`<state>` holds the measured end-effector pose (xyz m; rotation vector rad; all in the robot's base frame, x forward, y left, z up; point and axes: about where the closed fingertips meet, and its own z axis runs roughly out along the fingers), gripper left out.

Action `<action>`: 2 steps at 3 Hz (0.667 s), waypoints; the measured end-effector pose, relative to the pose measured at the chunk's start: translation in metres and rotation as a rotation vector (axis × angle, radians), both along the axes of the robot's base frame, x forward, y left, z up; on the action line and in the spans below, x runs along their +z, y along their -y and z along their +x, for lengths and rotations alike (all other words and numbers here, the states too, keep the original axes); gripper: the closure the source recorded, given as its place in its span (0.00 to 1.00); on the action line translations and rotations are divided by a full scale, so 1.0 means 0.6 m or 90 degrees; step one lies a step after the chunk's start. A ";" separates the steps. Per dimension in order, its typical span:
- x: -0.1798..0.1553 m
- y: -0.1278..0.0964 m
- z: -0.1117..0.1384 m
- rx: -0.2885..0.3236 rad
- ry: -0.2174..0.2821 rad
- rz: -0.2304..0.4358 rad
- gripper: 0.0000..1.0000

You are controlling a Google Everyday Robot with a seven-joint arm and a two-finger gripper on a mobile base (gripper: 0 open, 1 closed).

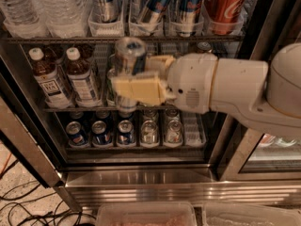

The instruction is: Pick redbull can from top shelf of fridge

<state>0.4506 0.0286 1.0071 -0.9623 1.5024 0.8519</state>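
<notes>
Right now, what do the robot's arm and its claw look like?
The arm is smooth, rounded white plastic, in thick cylindrical segments with thin seams. The wrist segment has a small round dotted grille. The claw, in front of the fridge, has flat, pale yellow fingers. No cables or lettering show.

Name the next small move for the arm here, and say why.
Probably pull straight back, out of the fridge. The gripper sits in front of the middle rack, closed on the redbull can, which is already off the top shelf, so only withdrawal seems left.
</notes>
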 end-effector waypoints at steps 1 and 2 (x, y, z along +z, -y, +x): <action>-0.035 0.020 -0.039 0.002 -0.027 0.001 1.00; -0.039 0.023 -0.042 0.001 -0.029 0.000 1.00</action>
